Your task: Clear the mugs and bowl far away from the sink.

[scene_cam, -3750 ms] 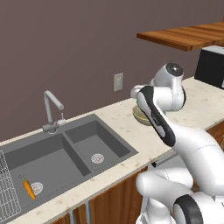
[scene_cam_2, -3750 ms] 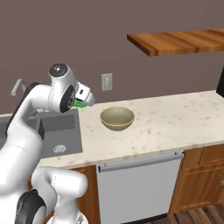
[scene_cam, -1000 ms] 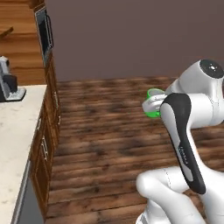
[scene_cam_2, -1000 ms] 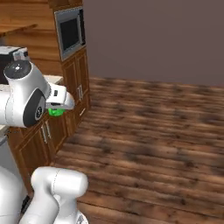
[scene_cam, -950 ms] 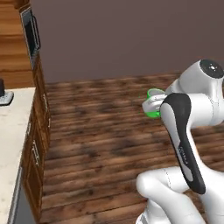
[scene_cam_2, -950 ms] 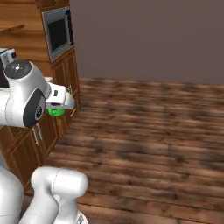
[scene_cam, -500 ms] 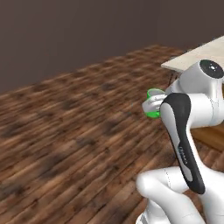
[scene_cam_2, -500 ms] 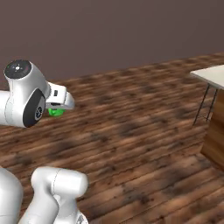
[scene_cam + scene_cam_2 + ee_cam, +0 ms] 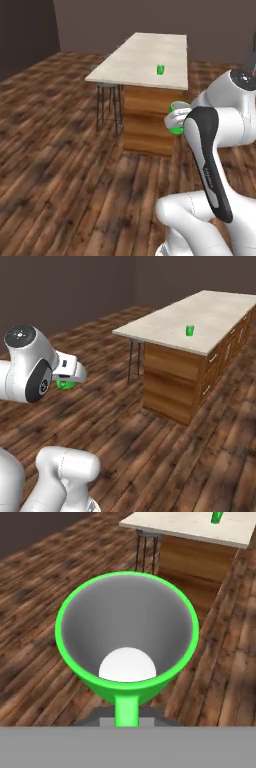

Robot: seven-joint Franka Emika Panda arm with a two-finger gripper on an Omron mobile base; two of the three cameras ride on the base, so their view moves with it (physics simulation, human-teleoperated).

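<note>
My gripper (image 9: 173, 120) is shut on a bright green mug (image 9: 176, 117) with a pale grey inside, held up in front of the arm over the wooden floor. From the right base view the same mug (image 9: 63, 384) peeks out below the hand (image 9: 69, 372). The hand view looks straight into the held mug (image 9: 127, 632), with its handle at the bottom. A second green mug (image 9: 160, 69) (image 9: 189, 330) (image 9: 216, 517) stands upright on the island counter ahead. The bowl and the sink are out of view.
A long island (image 9: 142, 57) (image 9: 210, 308) with a pale stone top and wooden sides stands ahead, drawers on its right flank. A metal-legged stool (image 9: 107, 102) (image 9: 134, 356) is tucked under its near left corner. Wooden floor spreads all around.
The whole scene has swung round with the base: the dark wall and bare floor gave way to the island, now closer and centred. The green mug stays in my shut gripper.
</note>
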